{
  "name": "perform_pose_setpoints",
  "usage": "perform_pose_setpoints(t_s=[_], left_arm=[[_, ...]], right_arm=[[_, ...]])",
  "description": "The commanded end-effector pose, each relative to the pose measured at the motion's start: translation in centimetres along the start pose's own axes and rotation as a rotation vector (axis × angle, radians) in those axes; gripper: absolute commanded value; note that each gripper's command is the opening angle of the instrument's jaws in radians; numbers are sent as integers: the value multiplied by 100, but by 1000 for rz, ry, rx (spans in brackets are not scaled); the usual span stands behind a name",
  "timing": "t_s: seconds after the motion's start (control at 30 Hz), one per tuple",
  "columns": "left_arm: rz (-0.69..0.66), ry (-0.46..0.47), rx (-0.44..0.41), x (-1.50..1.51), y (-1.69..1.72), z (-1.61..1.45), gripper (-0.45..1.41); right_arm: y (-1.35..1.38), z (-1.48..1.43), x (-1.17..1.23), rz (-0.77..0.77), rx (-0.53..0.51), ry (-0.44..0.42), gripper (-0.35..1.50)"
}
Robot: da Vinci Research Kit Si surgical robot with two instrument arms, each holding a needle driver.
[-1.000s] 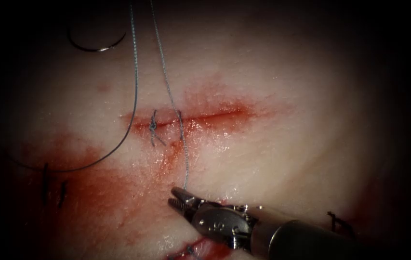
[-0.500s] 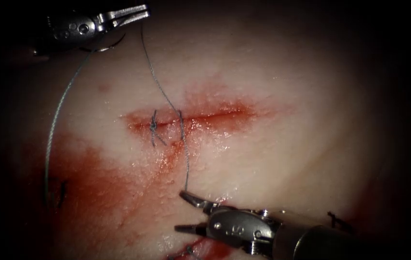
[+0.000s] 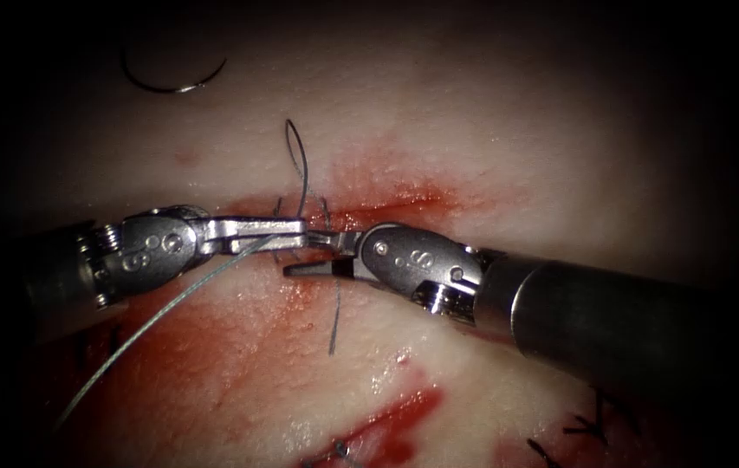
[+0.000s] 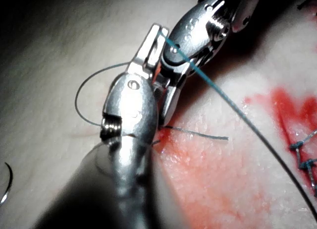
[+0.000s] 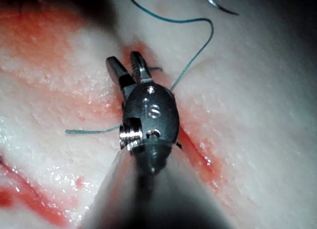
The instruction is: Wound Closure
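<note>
Lying far up and left of the left claw (image 3: 295, 232), the needle (image 3: 174, 82) rests loose on the tissue (image 3: 560, 156), held by neither tool and not stuck in. The left claw is pressed together on the thread (image 3: 152, 321), which trails down and away from it. It likely holds on to wrap the slack thread around the right claw for a knot. Just right of it, almost tip to tip, the right claw (image 3: 321, 254) is spread apart and holds nothing. Both tips sit over the cut (image 3: 404, 206), near its left end. A short loose thread end (image 3: 334, 321) hangs below the right claw, and a small loop (image 3: 297, 160) stands above it.
</note>
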Motion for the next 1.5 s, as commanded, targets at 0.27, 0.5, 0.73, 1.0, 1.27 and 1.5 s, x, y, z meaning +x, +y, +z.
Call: perform_pose_setpoints(t_s=[0.27, 0.5, 0.73, 1.0, 1.27, 1.5], left_arm=[[-106, 2, -82, -17, 4, 5, -45], [-132, -285, 8, -70, 4, -2, -45], [-145, -381, 60, -113, -9, -12, -45], [-154, -382, 41, -144, -12, -28, -45], [-160, -367, 30, -151, -24, -21, -45], [-163, -361, 24, -152, -27, -20, -45]], right_arm=[[51, 41, -20, 160, 108, 116, -35], [87, 43, -6, 327, 308, 303, -35], [84, 32, 4, 340, 485, 416, -35], [75, 7, 21, 339, 529, 421, -35], [54, 15, 5, 200, 748, 214, -35], [33, 14, -5, 23, 931, 44, -23]])
